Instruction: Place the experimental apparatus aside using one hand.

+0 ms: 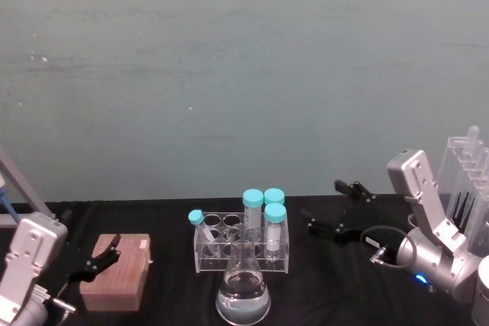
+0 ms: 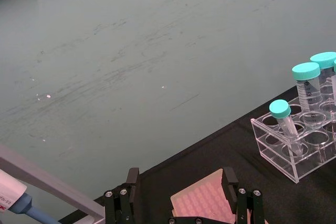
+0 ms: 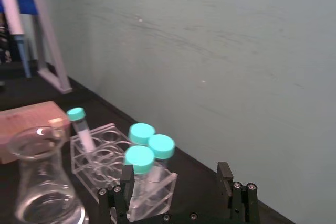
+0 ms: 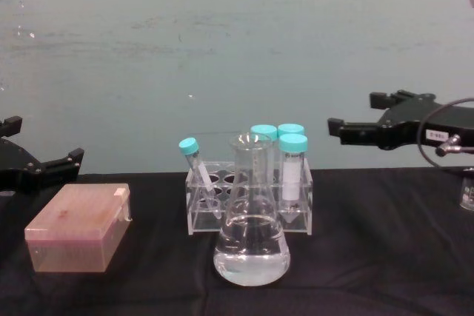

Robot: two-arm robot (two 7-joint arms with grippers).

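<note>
Right gripper [image 4: 354,112]: I saw it hovering above the right side of the black table [image 4: 370,257], fingers spread wide and gripping nothing.
Left gripper [image 4: 43,140]: it hung over the left edge, fingers likewise apart and empty, above the pink box [image 4: 78,227].
Conical flask [image 4: 252,246]: I found it upright with clear liquid near the middle of the front edge, just before the tube rack [image 4: 296,216].
Acrylic stand [image 1: 470,181]: it stood at the right edge.

Clear flask [image 4: 252,253], teal caps [image 1: 253,198] — pink box [image 1: 116,272], black table [image 1: 344,284].
</note>
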